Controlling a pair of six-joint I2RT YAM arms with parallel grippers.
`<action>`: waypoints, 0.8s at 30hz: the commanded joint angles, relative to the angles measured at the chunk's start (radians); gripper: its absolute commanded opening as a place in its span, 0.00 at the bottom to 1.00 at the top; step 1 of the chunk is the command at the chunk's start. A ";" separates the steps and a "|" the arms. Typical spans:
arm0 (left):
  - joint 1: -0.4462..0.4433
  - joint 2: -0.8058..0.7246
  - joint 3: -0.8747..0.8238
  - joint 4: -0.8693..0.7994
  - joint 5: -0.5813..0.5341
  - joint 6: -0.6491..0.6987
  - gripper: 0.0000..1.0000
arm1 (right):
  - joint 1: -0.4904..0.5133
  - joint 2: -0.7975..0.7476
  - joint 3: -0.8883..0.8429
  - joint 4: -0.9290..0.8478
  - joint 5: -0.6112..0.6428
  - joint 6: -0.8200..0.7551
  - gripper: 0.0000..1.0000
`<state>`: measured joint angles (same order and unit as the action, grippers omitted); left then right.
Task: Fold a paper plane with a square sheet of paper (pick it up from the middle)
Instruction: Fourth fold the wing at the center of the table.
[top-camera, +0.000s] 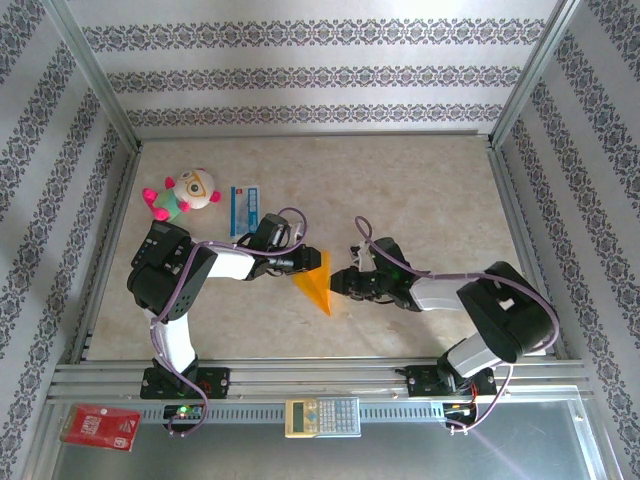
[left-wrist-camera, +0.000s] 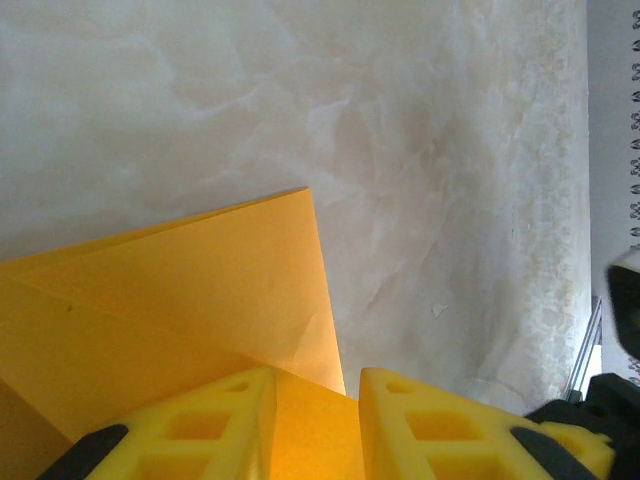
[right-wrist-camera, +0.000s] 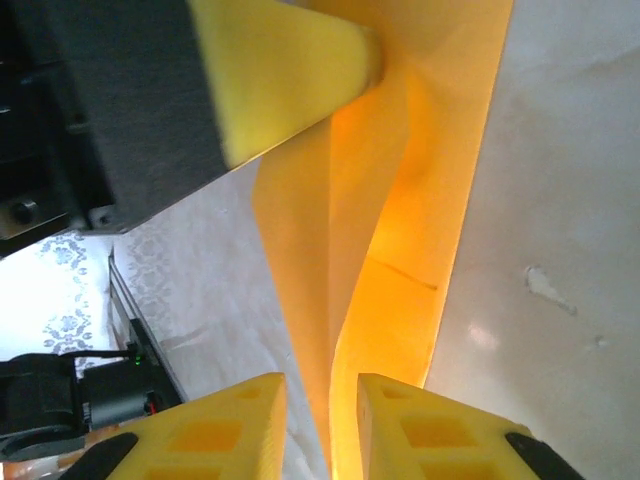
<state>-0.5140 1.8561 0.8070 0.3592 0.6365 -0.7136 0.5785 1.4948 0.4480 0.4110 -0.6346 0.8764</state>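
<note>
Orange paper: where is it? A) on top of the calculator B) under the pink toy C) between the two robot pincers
C: the orange paper sits between the left pincer and the right pincer, away from the toy and the calculator.

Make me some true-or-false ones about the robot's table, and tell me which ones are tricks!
1. The orange paper lies flat and unfolded. False: it is folded, with creases.
2. The left claw is pinching the paper. True.
3. A plush toy sits at the far left of the table. True.
4. The calculator is next to the toy. False: it lies on the metal ledge at the near edge.
5. The blue-and-white packet lies on the paper. False: it lies beside the toy, apart from the paper.
</note>
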 joint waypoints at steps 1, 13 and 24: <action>0.019 0.017 -0.041 -0.100 -0.044 0.029 0.30 | 0.021 -0.063 -0.008 -0.068 0.030 -0.055 0.21; 0.019 0.014 -0.038 -0.098 -0.042 0.025 0.30 | 0.113 0.011 0.041 -0.086 0.065 -0.077 0.13; 0.019 0.015 -0.037 -0.095 -0.041 0.025 0.30 | 0.108 0.067 0.032 -0.050 0.075 -0.072 0.11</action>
<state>-0.5140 1.8549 0.8059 0.3592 0.6365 -0.7109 0.6910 1.5497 0.4740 0.3355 -0.5797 0.8265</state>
